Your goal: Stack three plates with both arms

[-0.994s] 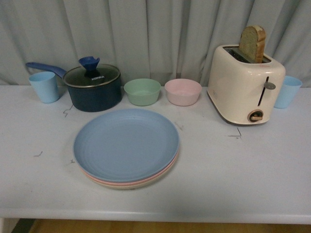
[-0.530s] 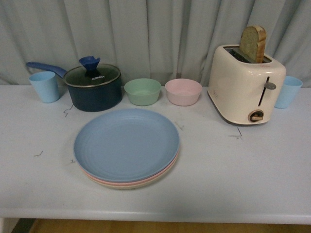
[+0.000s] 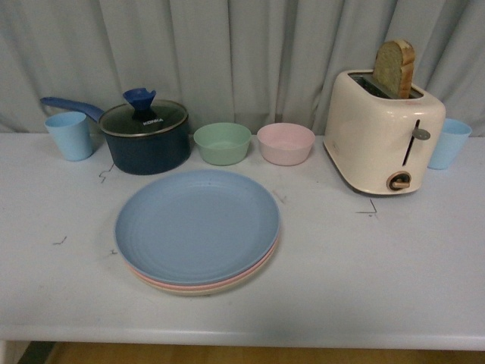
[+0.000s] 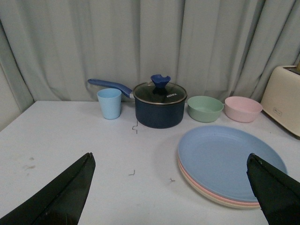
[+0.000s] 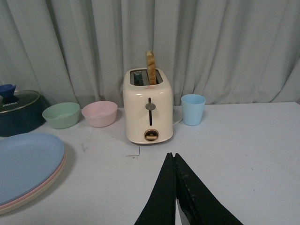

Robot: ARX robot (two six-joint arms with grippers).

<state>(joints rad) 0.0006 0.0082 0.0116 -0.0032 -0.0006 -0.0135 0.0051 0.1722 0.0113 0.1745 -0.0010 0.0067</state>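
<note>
Three plates sit stacked on the bench, nearer its front edge than its back and left of centre: the blue plate (image 3: 197, 226) on top, the pink plate (image 3: 163, 283) showing only as a thin rim beneath it, and the cream plate (image 3: 198, 291) as a thinner sliver at the bottom. Their faces are hidden by the blue one. Along the back edge stand a light blue cup (image 3: 70, 135), a dark blue lidded pot (image 3: 146, 136) whose handle is partly hidden behind that cup, a green bowl (image 3: 222, 143), a pink bowl (image 3: 286, 143), a cream toaster (image 3: 383, 130) holding a slice of bread (image 3: 394, 67), and a second blue cup (image 3: 448, 143) half hidden by the toaster.

Neither arm appears in the front view. In the left wrist view the left gripper (image 4: 171, 192) has its jaws spread wide apart, holding nothing, with only the tips in frame at the lower corners. In the right wrist view the right gripper (image 5: 174, 161) has its jaws pressed together with nothing between them, above bare bench near the toaster.

Compared with the earlier front views, nothing on the bench has shifted.
</note>
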